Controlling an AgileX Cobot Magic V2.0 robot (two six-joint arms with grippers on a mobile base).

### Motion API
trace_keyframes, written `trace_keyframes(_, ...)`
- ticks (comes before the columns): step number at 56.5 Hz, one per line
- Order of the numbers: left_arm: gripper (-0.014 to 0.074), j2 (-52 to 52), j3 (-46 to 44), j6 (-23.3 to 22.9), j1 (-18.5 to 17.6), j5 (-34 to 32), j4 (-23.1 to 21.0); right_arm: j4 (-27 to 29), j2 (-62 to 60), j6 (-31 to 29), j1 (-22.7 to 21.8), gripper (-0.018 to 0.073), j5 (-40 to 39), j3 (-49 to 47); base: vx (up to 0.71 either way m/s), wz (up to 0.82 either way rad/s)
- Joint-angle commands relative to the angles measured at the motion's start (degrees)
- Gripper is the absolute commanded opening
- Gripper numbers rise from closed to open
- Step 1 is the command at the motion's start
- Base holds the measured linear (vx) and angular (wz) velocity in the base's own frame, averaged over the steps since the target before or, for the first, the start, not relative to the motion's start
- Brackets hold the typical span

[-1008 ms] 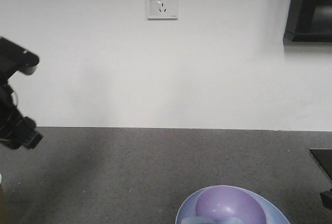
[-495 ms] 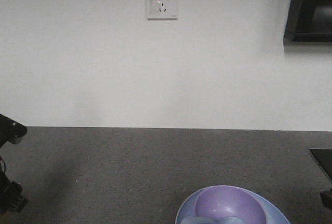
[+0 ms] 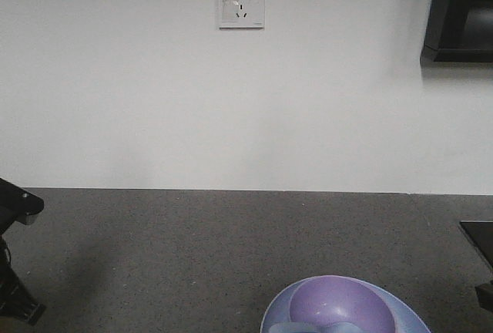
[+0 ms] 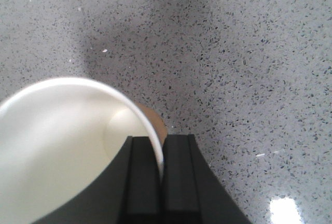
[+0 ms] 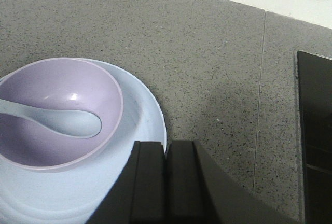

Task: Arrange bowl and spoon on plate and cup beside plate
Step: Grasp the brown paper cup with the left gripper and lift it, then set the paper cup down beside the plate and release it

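Observation:
In the left wrist view the paper cup point(image 4: 57, 141) shows its cream-white inside and a sliver of brown outside. My left gripper point(image 4: 162, 149) is shut on the cup's rim, one finger inside and one outside, over the speckled counter. The lavender bowl point(image 5: 41, 84) sits on the periwinkle plate point(image 5: 142, 115), and the pale blue spoon point(image 5: 78, 123) lies in the bowl. My right gripper point(image 5: 166, 149) is shut with nothing in it, hovering at the plate's right rim. The front view shows the bowl point(image 3: 339, 302) and plate point(image 3: 277, 311) at the bottom edge.
A dark grey speckled counter point(image 3: 192, 248) runs back to a white wall with a socket point(image 3: 241, 3). A black flat object point(image 5: 314, 130) lies at the counter's right side. My left arm point(image 3: 17, 208) stands at the front view's left edge.
In the front view my left arm has dropped lower along the left edge. The plate, bowl and spoon have not moved.

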Motion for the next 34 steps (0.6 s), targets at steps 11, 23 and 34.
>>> trace_keyframes(11, -0.0008, -3.80, -5.22, 0.84, -1.10, -0.18, -1.58, -0.10, -0.66, -0.10, -0.11, -0.0008, -4.32, -1.66, 0.00, 0.00)
trace_keyframes(23, -0.0004, -3.93, -18.04, 4.02, -7.00, 3.75, -8.56, -0.05, -0.66, -0.10, -0.11, -0.0008, -4.31, -1.66, 0.00, 0.00)
trace_keyframes(34, -0.0003, 2.22, -27.43, 6.69, -14.15, 5.64, -14.72, -0.05, -0.66, -0.10, -0.11, -0.0008, -4.31, -1.66, 0.00, 0.00)
